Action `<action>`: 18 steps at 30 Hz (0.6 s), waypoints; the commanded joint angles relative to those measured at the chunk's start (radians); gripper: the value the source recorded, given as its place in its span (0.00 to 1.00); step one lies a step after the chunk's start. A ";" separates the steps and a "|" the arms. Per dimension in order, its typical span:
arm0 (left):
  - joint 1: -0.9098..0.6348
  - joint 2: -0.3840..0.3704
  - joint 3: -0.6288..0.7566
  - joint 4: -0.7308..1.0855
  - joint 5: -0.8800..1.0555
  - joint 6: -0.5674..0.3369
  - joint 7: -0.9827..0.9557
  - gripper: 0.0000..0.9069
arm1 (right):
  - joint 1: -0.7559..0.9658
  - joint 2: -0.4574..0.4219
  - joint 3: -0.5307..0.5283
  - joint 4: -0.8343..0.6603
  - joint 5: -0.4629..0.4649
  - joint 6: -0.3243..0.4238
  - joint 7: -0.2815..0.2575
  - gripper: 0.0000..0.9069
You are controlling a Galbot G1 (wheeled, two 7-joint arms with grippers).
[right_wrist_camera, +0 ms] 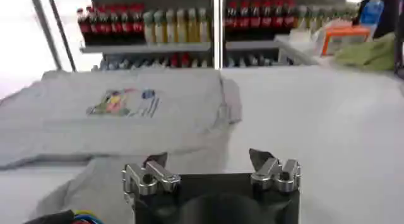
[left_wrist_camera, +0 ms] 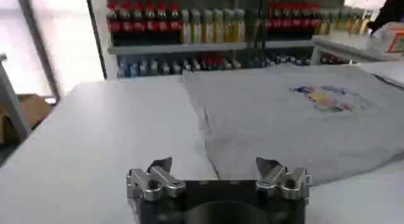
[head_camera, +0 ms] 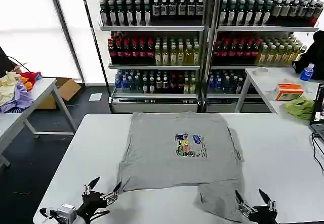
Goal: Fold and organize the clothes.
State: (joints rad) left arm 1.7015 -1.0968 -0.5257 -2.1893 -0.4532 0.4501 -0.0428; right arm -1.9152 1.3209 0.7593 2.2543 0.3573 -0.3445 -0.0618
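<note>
Head view: left gripper [head_camera: 104, 187], jaws spread, empty, at near-left shirt corner; right gripper [head_camera: 250, 200], jaws spread, empty, at near-right sleeve. Grey shirt [head_camera: 172, 153] flat on white table [head_camera: 76, 168], print up. Left wrist view: shirt [left_wrist_camera: 284, 124] beyond parted fingers. Right wrist view: shirt [right_wrist_camera: 126, 118] beneath parted fingers.

Beyond my white surface [head_camera: 76, 158] I see metal shelving [head_camera: 207, 42] packed with bottled drinks [head_camera: 152, 52]. Bright windows [head_camera: 30, 27] glow past its far left corner, above a dark floor [head_camera: 35, 153] and a cardboard box [head_camera: 65, 89]. Side tables [head_camera: 38, 95] stand at either side.
</note>
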 commanded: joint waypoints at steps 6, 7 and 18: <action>-0.092 0.018 0.106 0.035 -0.126 0.127 -0.123 1.00 | -0.042 0.012 -0.112 0.038 -0.008 -0.128 0.118 1.00; -0.100 0.017 0.112 0.038 -0.126 0.127 -0.122 1.00 | -0.043 0.013 -0.115 0.036 -0.008 -0.129 0.123 1.00; -0.139 0.015 0.153 0.071 -0.125 0.127 -0.113 0.44 | -0.024 0.033 -0.187 -0.002 -0.012 -0.103 0.145 0.00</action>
State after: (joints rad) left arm 1.5958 -1.0860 -0.4122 -2.1356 -0.5543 0.5489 -0.1394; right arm -1.9377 1.3418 0.6428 2.2658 0.3478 -0.4327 0.0520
